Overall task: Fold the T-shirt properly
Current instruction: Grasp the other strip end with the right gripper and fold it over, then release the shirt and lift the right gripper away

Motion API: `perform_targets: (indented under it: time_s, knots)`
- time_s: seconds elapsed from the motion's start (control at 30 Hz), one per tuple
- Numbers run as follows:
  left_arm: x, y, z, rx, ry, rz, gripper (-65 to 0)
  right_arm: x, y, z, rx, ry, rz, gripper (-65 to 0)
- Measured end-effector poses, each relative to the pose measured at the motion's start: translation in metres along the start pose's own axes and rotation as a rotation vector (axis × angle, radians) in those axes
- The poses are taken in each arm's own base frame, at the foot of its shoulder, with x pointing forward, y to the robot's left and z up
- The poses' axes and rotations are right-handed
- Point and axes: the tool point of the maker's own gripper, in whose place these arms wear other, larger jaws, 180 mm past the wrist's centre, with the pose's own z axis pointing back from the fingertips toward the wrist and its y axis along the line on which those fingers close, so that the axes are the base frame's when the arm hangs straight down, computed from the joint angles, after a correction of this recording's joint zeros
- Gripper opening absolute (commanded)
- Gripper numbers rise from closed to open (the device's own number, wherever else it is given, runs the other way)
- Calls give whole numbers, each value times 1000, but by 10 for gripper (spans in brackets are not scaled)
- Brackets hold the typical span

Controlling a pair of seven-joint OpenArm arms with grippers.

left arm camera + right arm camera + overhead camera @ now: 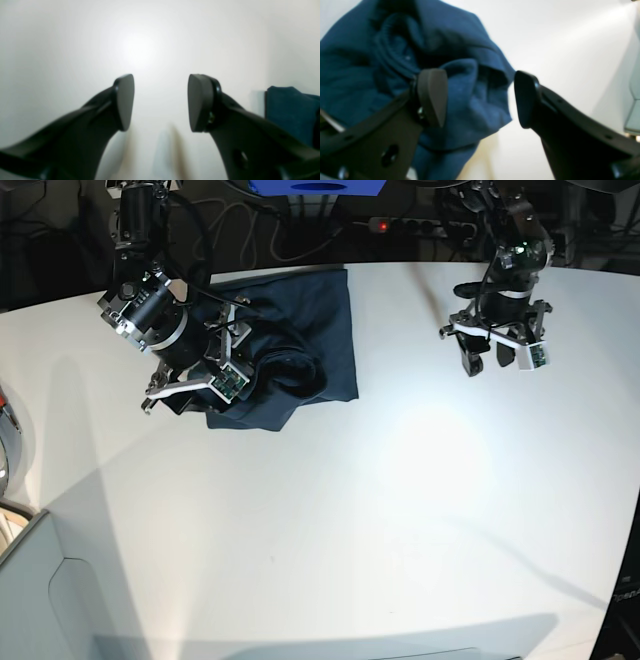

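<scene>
Right tool (480, 97) spread wide, holding nothing, one pad in front of the bunched T-shirt (395, 62), the other over bare white surface (570, 37). Shirt is dark navy, rumpled, ribbed collar showing, lying at the far side of the surface under this arm. Left tool (161, 102) also wide and empty, well apart from the shirt.

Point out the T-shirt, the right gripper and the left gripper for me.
T-shirt (325, 320): base view, flat upper right part of the cloth.
Right gripper (480, 100): right wrist view, midway between its open fingertips, over bunched cloth.
Left gripper (161, 102): left wrist view, midway between its open fingertips.
</scene>
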Motion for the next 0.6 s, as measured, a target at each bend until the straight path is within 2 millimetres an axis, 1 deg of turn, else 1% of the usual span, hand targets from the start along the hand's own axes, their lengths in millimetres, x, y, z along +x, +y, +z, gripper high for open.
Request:
perform_targets:
  time_s: [0.1, 0.17, 0.23, 0.27, 0.33, 0.37, 0.4, 0.43, 0.47, 0.53, 0.6]
  knots:
    - [0, 0, 0, 0, -1, -1, -319, -6, 7, -5, 26, 17, -8, -259]
    - [0, 0, 0, 1, 0, 0, -319, -9, 15, -10, 55, 33, -2, -308]
    - [0, 1, 0, 2, -1, 0, -319, -6, 21, -12, 72, 25, 3, -399]
    - [0, 1, 0, 2, -1, 1, -319, -5, 23, -13, 79, 19, 2, -455]
    - [0, 1, 0, 2, -1, 0, -319, -6, 23, -14, 82, 23, 6, -595]
    - [0, 2, 0, 5, -2, 1, -319, -6, 24, -14, 85, 22, 11, -650]
    - [0, 2, 0, 6, -2, 1, -319, -5, 25, -14, 88, 21, 12, -650]
    - [0, 2, 0, 6, -1, 1, -319, -5, 26, -13, 88, 18, 12, -635]
    - [0, 2, 0, 6, -1, 1, -319, -4, 25, -12, 84, 17, 15, -644]
    - [0, 2, 0, 5, -2, 1, -319, 0, 25, -3, 68, 4, 25, -649]
    - [0, 2, 0, 4, -2, 4, -319, 4, 29, 4, 67, -18, 25, -648]
